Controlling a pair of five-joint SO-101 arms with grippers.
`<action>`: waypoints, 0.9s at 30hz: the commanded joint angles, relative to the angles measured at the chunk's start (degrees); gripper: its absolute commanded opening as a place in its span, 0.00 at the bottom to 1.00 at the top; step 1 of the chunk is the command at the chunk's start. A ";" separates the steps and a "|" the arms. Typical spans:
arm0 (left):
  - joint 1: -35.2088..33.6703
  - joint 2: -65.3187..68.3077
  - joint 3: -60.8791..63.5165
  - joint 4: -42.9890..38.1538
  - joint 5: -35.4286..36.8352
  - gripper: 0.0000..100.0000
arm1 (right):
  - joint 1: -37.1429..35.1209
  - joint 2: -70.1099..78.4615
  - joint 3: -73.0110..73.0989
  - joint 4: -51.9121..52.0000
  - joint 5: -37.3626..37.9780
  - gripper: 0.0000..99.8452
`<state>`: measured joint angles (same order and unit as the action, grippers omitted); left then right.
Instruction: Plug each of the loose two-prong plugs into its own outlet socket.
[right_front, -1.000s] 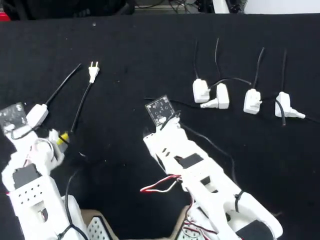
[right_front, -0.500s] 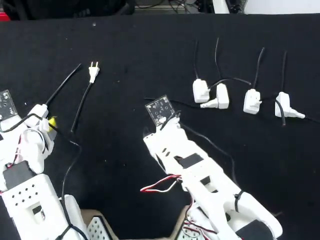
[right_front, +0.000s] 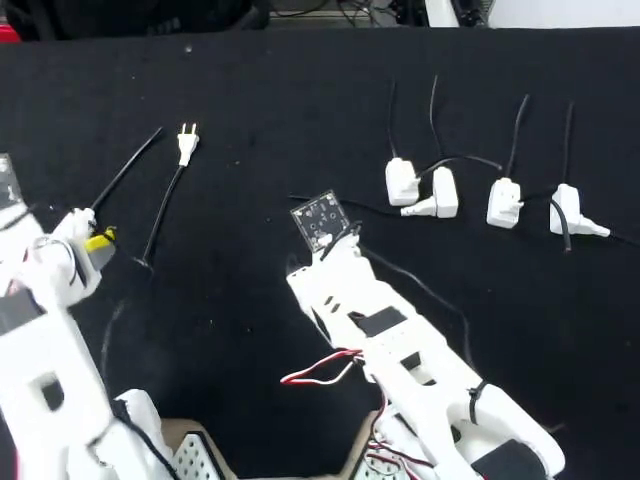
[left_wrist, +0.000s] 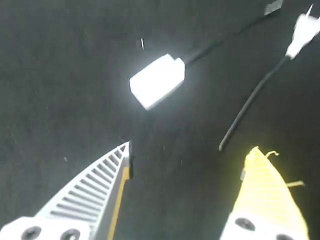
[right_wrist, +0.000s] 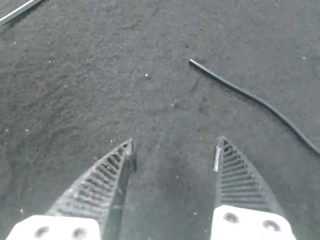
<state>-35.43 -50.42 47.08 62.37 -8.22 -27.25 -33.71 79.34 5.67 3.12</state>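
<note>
Near a white socket (left_wrist: 157, 81), left fingers (left_wrist: 270, 185) apart, right fingers (right_wrist: 105, 185) apart.

A: Loose plug (right_front: 186, 143)?
B: White, two-pronged, lying flat at far left, prongs pointing away, black cord (right_front: 163, 212) trailing back.
A: And sockets (right_front: 504, 203)?
B: Four, white, corded, in a row at far right. Fifth white block (left_wrist: 157, 81) near the plug, not touching.

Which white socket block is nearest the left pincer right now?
The lone block with the black cable, lying just ahead of the open left pincer; the other blocks sit clustered far across the table.
</note>
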 joint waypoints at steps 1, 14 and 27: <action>-0.84 13.10 -12.09 4.92 -3.69 0.35 | -0.44 -1.80 0.04 -1.32 0.79 0.23; -1.10 51.43 -43.12 11.87 -19.60 0.35 | -0.44 -1.80 0.13 -1.32 0.79 0.23; -3.30 68.48 -63.08 11.87 -24.09 0.35 | -0.44 -1.71 0.04 -1.32 0.70 0.23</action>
<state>-37.80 17.27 -10.15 73.89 -29.49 -27.25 -33.71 79.34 5.67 3.12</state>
